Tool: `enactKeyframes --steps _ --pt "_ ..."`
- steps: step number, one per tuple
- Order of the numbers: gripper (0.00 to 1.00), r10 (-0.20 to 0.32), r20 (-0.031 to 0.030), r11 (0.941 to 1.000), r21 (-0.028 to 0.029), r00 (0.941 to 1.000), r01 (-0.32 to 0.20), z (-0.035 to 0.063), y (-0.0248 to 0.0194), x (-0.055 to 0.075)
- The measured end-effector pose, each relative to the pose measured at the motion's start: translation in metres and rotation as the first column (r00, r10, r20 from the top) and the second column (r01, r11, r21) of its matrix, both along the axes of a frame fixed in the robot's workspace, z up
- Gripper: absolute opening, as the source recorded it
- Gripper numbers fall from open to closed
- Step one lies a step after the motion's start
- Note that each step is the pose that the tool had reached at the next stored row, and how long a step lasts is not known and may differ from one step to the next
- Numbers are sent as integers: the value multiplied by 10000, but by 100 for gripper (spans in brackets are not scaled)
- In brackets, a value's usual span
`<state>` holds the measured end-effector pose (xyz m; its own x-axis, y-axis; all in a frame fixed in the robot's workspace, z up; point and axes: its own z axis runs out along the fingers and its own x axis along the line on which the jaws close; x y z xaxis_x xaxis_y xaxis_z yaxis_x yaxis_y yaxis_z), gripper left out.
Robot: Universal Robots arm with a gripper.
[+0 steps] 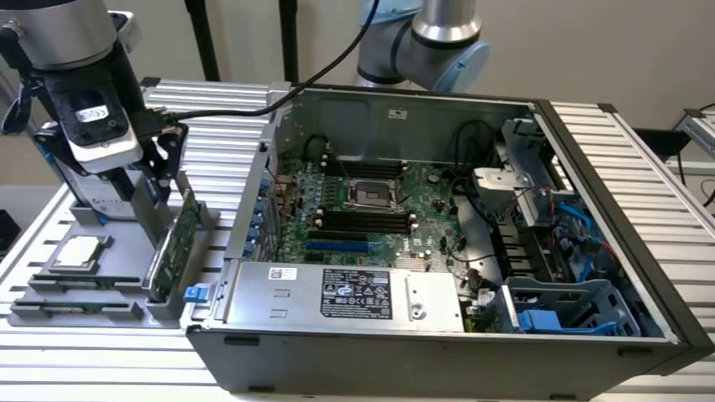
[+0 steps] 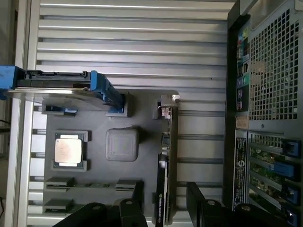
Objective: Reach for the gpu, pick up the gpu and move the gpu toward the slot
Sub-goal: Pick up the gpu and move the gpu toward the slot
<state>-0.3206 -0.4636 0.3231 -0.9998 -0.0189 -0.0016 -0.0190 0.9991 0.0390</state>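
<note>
hard drive (image 2: 61, 85): on edge in its blue rails, at the exterior view's far left of the parts holder (image 2: 142, 142). Untouched.
chip (image 1: 76, 251): flat in its own recess in the holder, near the drive.
parts holder: grey fixture on the slatted table (image 1: 112, 360). One pocket per part, probably so each sits in a known pose for the gripper.
gpu (image 1: 173, 243): stands on its long edge in a narrow groove on the holder's side nearest the case, silver bracket at one end. Upright likely so the top edge is free to pinch. Not lifted.
gripper (image 2: 165, 203): directly over the gpu. Fingers (image 2: 137, 198) spread, one on each side of the card, with a gap on both sides in the wrist view. No pinch yet.
arm: wrist pointing straight down over the holder, lined up with the card's length.
case (image 1: 447, 352): lying open, motherboard (image 1: 380, 209) facing up so its slots are reachable from above. Close to the gpu.
status: my read is that the reach is nearly done and the pick-up hasn't started.
</note>
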Motion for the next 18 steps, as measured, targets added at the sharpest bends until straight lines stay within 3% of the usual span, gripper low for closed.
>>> enactKeyframes --steps 18 --pt "48 0 54 10000 0 10000 0 -328 -144 0"
